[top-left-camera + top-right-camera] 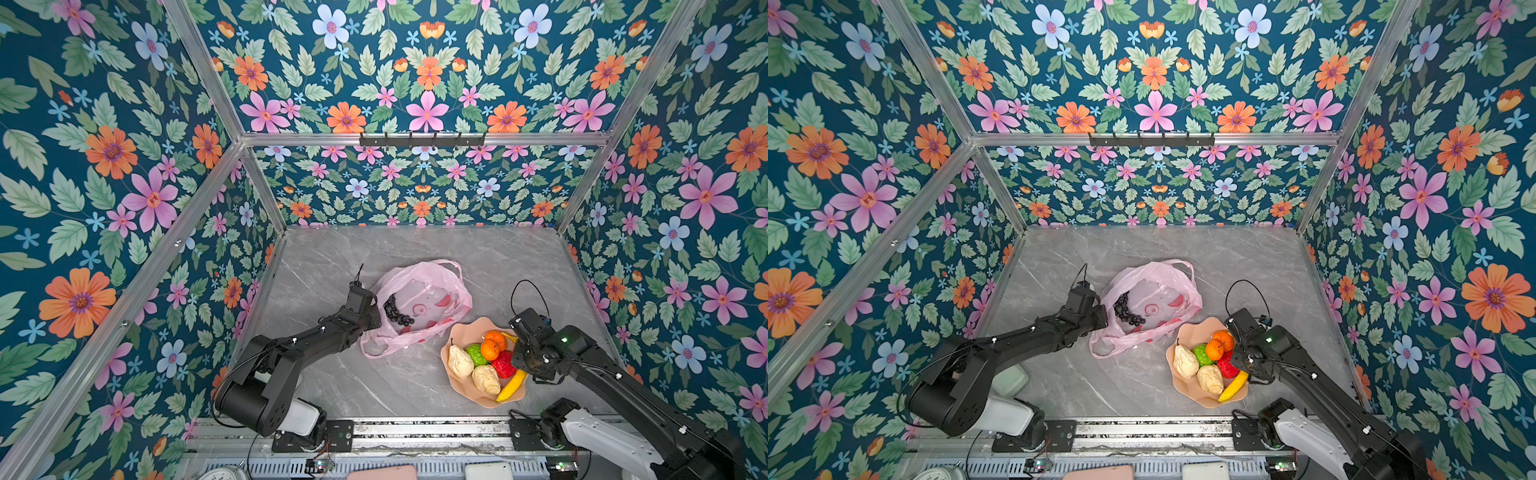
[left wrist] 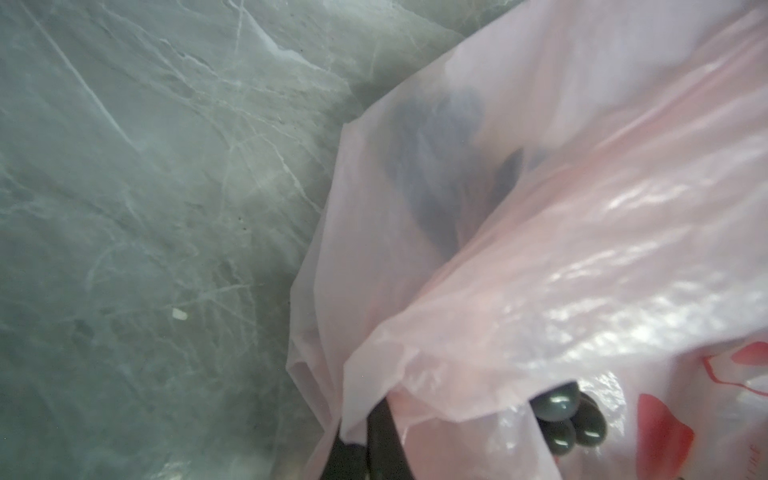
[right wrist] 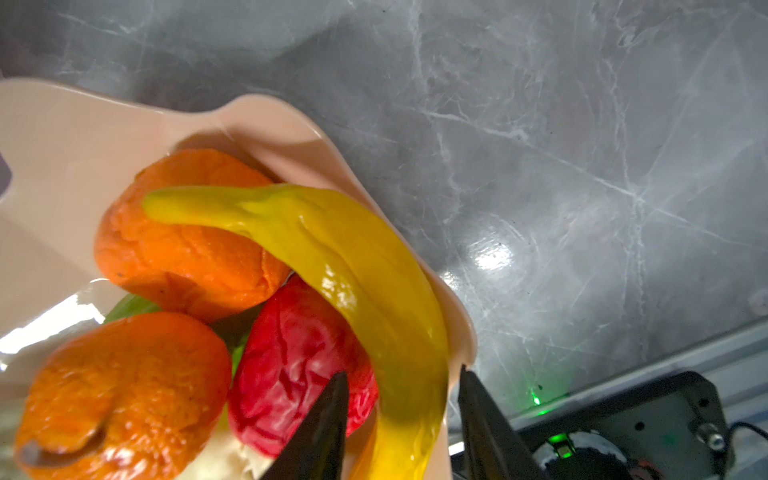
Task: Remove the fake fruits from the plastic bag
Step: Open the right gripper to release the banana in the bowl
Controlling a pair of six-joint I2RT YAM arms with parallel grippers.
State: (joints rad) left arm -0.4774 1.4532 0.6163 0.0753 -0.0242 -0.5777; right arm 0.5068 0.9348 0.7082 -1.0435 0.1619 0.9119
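Here, the left hand (image 1: 375, 313) clamps the rim of the plastic bag (image 1: 432, 286), apparently to hold its mouth open, the grape bunch (image 1: 397, 311) inside just beside it; the right hand (image 3: 401, 415), jaws parted, straddles the banana (image 3: 353, 266) on the plate (image 1: 465, 328).

Reaches the left arm (image 1: 316, 336) forward from the near rail, low over the tabletop, with the left end effector (image 1: 375, 316) pinched tight on the edge of the plastic bag (image 1: 419, 291). Bends the right arm (image 1: 602, 374) in from the near right corner, wrist tipped downward. Holds the right end effector (image 3: 402, 372) parted, fingers either side of the banana (image 3: 353, 270) without gripping it.
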